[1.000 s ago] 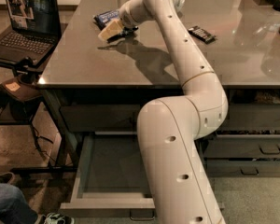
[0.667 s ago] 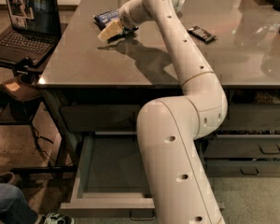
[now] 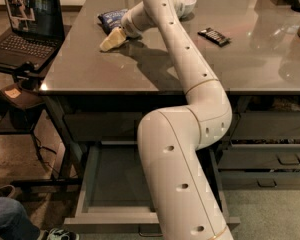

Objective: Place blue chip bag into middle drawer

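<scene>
gripper (image 3: 111,40) sits low over the surface (image 3: 90,69), tip angled down, just beside the blue chip bag (image 3: 110,18), which lies flat at the far left of the surface. whether the gripper is spread or closed cannot be told. middle drawer (image 3: 110,218) stands pulled open below.

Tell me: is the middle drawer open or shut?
Open: the middle drawer is pulled out, tray visible. The gripper is at the blue chip bag on the table.

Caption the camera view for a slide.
Gripper beside the blue chip bag on the table; middle drawer open below.
</scene>
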{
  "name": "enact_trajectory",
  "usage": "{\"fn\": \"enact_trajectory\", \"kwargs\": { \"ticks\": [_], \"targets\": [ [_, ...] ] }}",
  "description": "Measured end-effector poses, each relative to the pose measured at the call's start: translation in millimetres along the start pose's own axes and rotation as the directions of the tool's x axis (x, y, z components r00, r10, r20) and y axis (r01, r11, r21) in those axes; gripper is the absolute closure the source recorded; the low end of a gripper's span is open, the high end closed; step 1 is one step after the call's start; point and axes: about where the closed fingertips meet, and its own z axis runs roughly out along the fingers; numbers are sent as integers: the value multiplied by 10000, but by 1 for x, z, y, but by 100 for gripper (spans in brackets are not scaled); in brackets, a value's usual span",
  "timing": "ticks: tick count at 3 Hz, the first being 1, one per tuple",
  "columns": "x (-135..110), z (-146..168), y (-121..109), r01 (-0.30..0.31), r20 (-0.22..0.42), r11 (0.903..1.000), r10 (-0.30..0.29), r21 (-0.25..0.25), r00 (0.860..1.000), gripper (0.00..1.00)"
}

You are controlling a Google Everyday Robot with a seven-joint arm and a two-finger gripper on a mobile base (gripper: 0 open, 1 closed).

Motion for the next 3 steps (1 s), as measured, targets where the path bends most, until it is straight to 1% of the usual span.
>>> {"fn": "enact_trajectory", "kwargs": {
  "ticks": [1,3],
  "targets": [
    [0,0,0,4,7,10000,-4,5,10000,18],
    [-5,-5,1,3,7,10000,-3,4,10000,65]
  ]
}}
